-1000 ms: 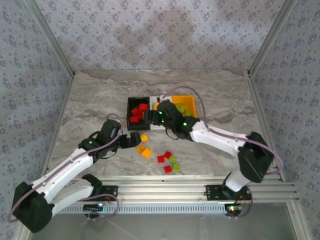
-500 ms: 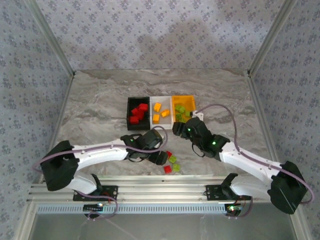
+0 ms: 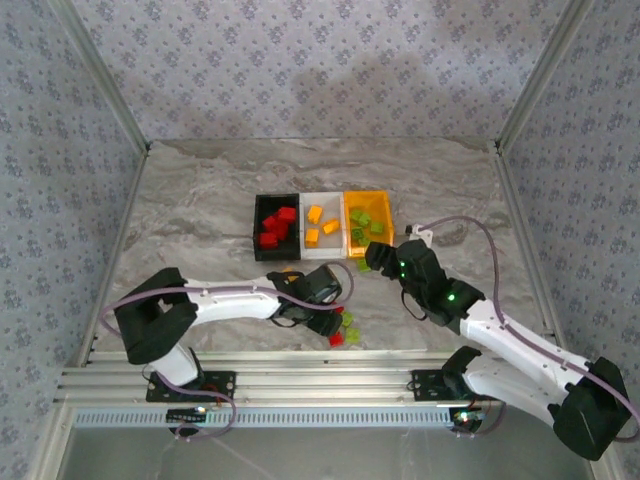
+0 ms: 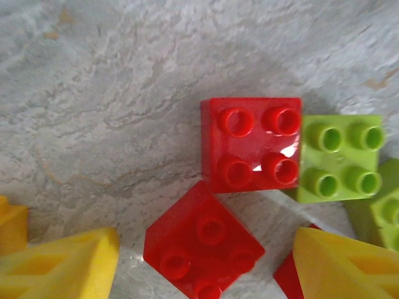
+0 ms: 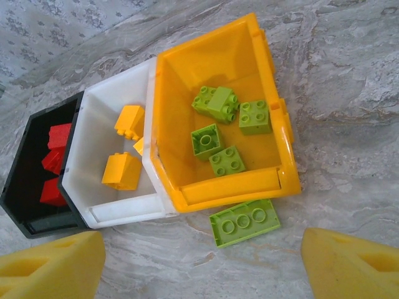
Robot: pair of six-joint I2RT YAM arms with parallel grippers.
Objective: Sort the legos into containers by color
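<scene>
while orange bin (image 5: 206, 59) holds green legos (image 5: 215, 103), white bin (image 5: 118, 99) yellow legos (image 5: 121, 170)

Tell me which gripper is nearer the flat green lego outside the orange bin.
Right. The right gripper hovers right by that flat green lego; the left gripper is off toward the bases, over two red legos.
</scene>
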